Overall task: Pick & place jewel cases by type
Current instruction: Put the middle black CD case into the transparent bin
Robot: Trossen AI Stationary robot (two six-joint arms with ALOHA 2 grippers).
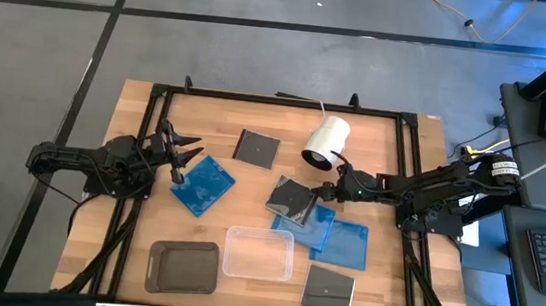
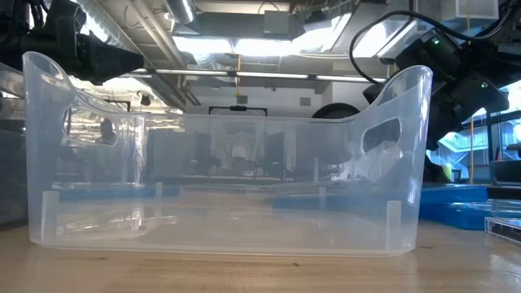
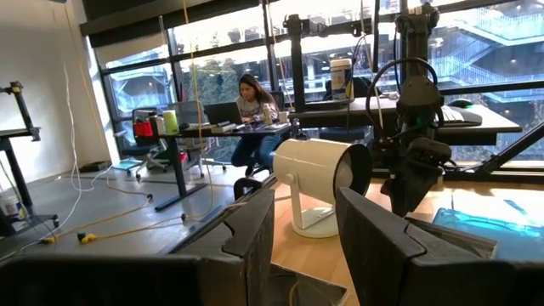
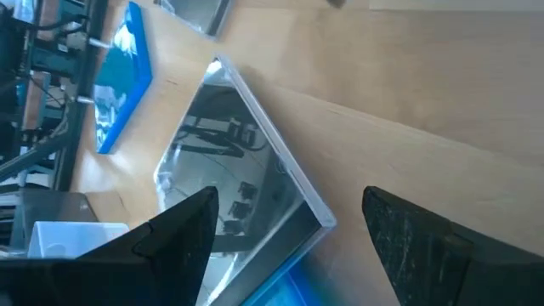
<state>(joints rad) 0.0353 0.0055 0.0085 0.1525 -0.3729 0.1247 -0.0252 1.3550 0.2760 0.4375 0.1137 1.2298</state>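
Observation:
Several jewel cases lie flat on the wooden table. A blue case (image 1: 202,184) lies just in front of my left gripper (image 1: 182,154), which is open and raised, pointing toward the table's right (image 3: 306,212). My right gripper (image 1: 323,191) is open and hovers over the right corner of a dark case (image 1: 292,197) (image 4: 238,170), one finger on each side of it. That case rests partly on a blue case (image 1: 314,225). Another blue case (image 1: 347,244) lies beside them. Two more dark cases lie at the far side (image 1: 255,147) and near the front edge (image 1: 328,289).
A white cylinder (image 1: 327,140) (image 3: 319,183) stands on a base behind the right gripper. A clear tray (image 1: 258,252) (image 2: 228,187) and a dark grey tray (image 1: 183,267) sit near the front edge. A black frame (image 1: 278,100) borders the table. A person sits at a desk (image 3: 251,98) beyond it.

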